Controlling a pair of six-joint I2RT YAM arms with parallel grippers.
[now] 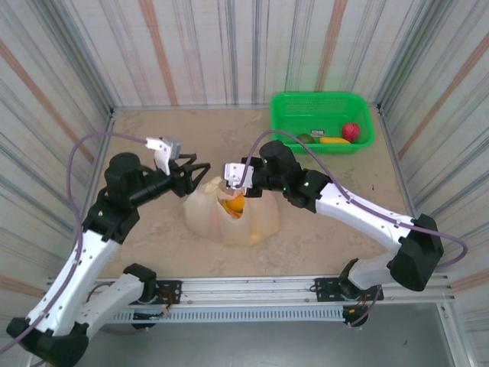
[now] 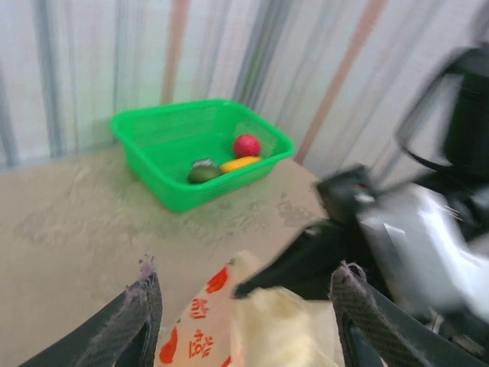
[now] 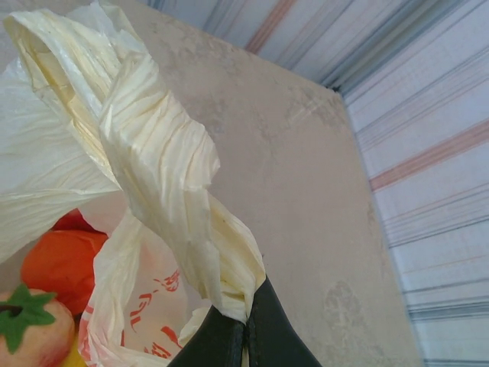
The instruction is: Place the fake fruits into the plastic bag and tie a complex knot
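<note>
We are tying: right gripper (image 3: 246, 325) pinches the twisted handle (image 3: 164, 176); left gripper (image 1: 200, 170), spread at eleven o'clock of the plastic bag (image 1: 256, 225), should close on that handle next.

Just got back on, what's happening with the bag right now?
The right arm's fingers are shut on a twisted handle of the plastic bag. The left arm's fingers stand open over the bag's top, gripping nothing. An orange fruit and others sit inside; three more fruits lie in the green basket. The bag's mouth is open, not yet tied.
</note>
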